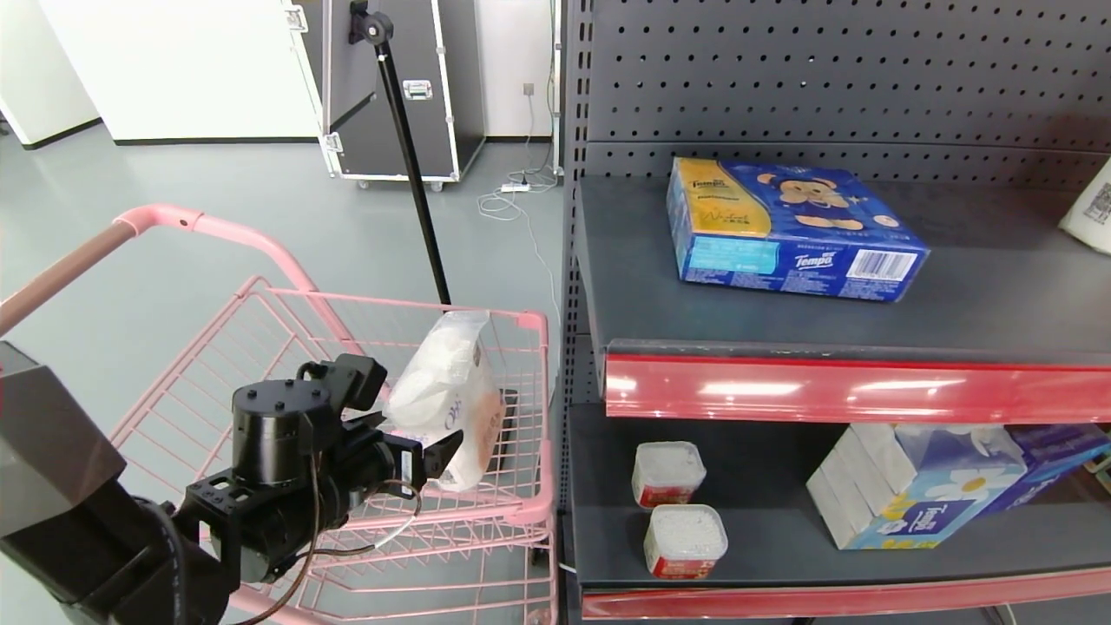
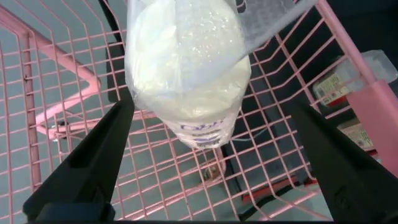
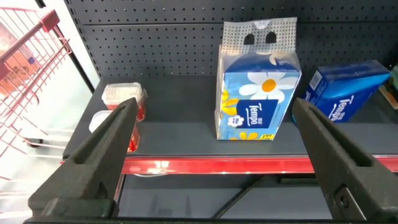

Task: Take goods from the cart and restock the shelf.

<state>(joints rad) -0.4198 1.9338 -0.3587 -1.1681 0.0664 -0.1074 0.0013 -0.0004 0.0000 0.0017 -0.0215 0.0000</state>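
A clear bag of white rolls [image 1: 447,382] stands upright in the far right corner of the pink cart [image 1: 373,304]. My left gripper [image 1: 473,438] is low inside the cart, open, with one finger on each side of the bag's lower part. In the left wrist view the bag [image 2: 186,62] sits between the wide-spread fingers [image 2: 93,155] without touching them, above the cart's wire floor [image 2: 62,74]. My right gripper [image 3: 214,102] is open and holds nothing. It faces the lower shelf [image 3: 186,134], where a blue tissue pack [image 3: 261,87] stands.
The shelf unit stands right of the cart. A blue tissue box [image 1: 785,230] lies on its upper board [image 1: 781,321]. The lower board holds two white tubs [image 1: 668,473] and stacked tissue packs [image 1: 920,495]. A black stand pole [image 1: 417,174] rises behind the cart.
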